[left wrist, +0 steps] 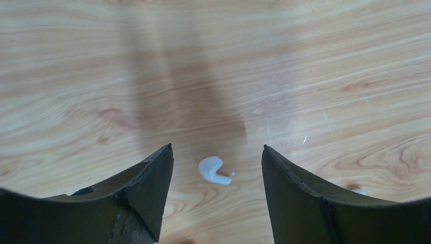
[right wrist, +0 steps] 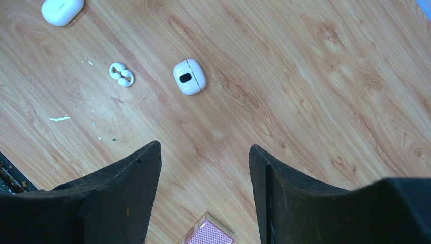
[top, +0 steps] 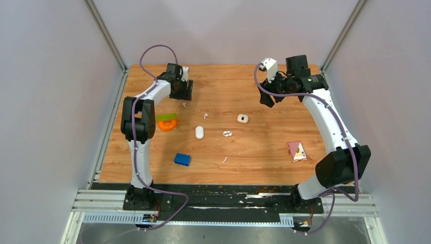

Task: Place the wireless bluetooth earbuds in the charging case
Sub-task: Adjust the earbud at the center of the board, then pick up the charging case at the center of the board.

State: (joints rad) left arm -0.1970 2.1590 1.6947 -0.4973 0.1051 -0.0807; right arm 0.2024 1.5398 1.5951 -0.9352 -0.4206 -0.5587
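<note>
Left wrist view, white earbud (left wrist: 216, 170) on wood, between parted left jaws, untouched

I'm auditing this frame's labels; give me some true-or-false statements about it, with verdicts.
1. The left fingers stand open around an earbud lying on the table. True.
2. The right fingers grip a white case. False: they are open and empty; the case lies on the table.
3. The blue brick lies on the left arm's side. True.
4. The orange toy is stacked on the blue brick. False: it lies apart from it.
</note>
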